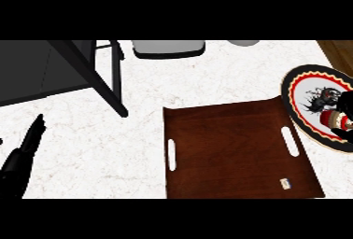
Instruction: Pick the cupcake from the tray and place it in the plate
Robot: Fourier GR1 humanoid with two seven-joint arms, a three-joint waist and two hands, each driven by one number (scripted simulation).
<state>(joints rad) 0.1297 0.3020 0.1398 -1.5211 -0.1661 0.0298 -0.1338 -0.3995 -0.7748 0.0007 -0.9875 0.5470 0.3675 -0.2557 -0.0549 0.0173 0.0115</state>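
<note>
Right hand [347,103] at the view's right edge, curled round the cupcake [333,120], over the plate [298,88].

Cupcake: red-and-white wrapper, set between black fingers above and below it, inside the plate's rim; contact with the plate cannot be told. Plate: patterned rim, spreading left of the hand and meeting the tray's [234,149] right edge. Tray: brown, slot handles, left of and below the hand. Past it, open white counter [89,154] runs to the left hand [21,154], fingers straight, resting at the lower left edge. Black frame [103,79]: far up-left.
</note>
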